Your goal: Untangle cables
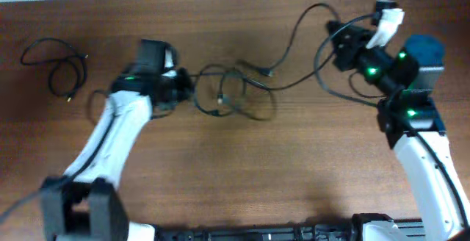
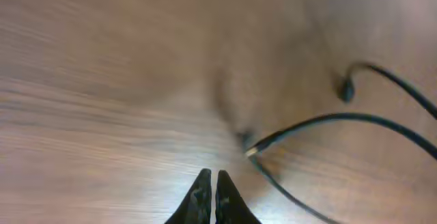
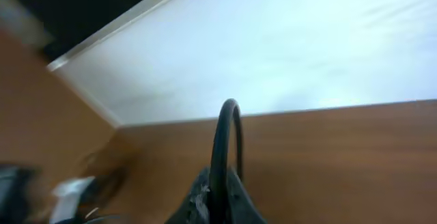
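- Left pincer (image 2: 213, 177): jaws pressed together, empty; cable end (image 2: 254, 149) just beside it on worktop (image 2: 102, 115).
- Right pincer (image 3: 217, 195): clamped on black cable loop (image 3: 218, 142) arching upward.

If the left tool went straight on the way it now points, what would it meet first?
Most likely the bare table, just beside the cable's plug. The left tool seems aimed past that plug, not at it, though depth is unclear in the blurred wrist view.
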